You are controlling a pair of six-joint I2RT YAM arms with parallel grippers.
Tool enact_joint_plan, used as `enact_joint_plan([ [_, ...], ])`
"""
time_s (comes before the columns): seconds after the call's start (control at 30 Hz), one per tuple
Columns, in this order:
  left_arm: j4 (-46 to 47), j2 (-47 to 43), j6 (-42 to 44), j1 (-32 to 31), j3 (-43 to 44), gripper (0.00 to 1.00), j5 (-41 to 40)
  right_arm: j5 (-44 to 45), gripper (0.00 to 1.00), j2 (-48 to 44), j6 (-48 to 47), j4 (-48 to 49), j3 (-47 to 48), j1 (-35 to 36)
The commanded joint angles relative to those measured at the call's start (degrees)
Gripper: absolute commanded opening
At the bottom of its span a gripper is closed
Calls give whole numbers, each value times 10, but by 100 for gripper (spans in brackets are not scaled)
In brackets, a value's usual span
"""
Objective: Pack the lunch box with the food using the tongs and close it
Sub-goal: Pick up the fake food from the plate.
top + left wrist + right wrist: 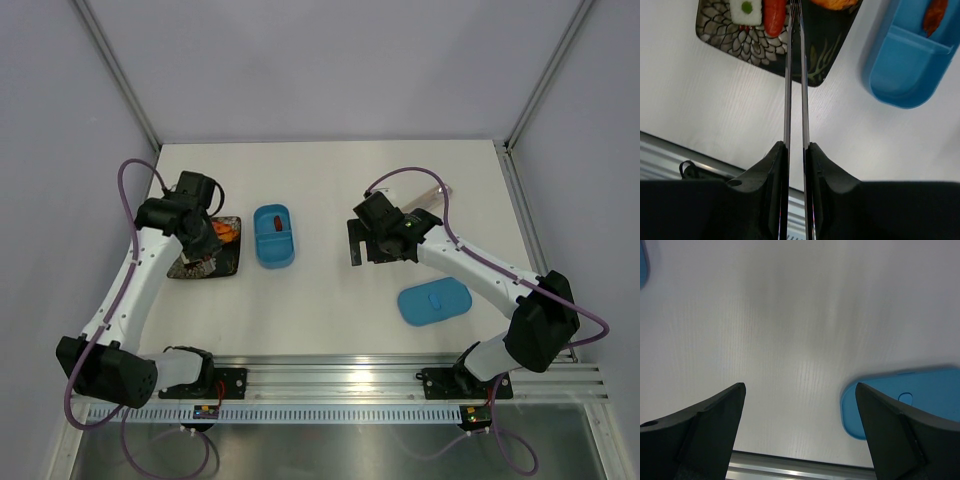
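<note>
Lunch box (274, 237) sits uncovered on the white table (340, 180), left of centre, long axis running near to far, with a red-brown piece (272, 222) in its far compartment. Just left of it, across a narrow strip of table, is the dark patterned plate (225, 262), close to the table's left edge. The plate carries a red sausage piece (774, 15), a cream piece (746, 11) with a green dot, and an orange piece (835, 4). The left gripper (796, 150) is clamped on the tongs (795, 75), squeezing the two silver arms almost parallel; their tips point between the sausage and orange pieces and run out of the wrist view. The right gripper (800, 390) hangs over bare table right of the box, jaws spread wide and holding nothing. A broad open stretch lies between box and right gripper. The flat blue lid (434, 301) lies apart near the front rail, right of centre. Small coloured tags (208, 409) at the arm bases are too small to read.
</note>
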Motion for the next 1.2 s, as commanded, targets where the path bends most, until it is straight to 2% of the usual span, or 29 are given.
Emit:
enact_joint_plan([
  [0.0, -23, -15, -8, 10, 0, 27, -23, -11, 99, 1, -7, 16, 6, -2],
  [0.7, 17, 20, 6, 19, -33, 41, -28, -20, 99, 0, -11, 15, 6, -1],
  [1.17, 50, 53, 14, 32, -43, 41, -34, -18, 99, 8, -18, 17, 11, -2],
])
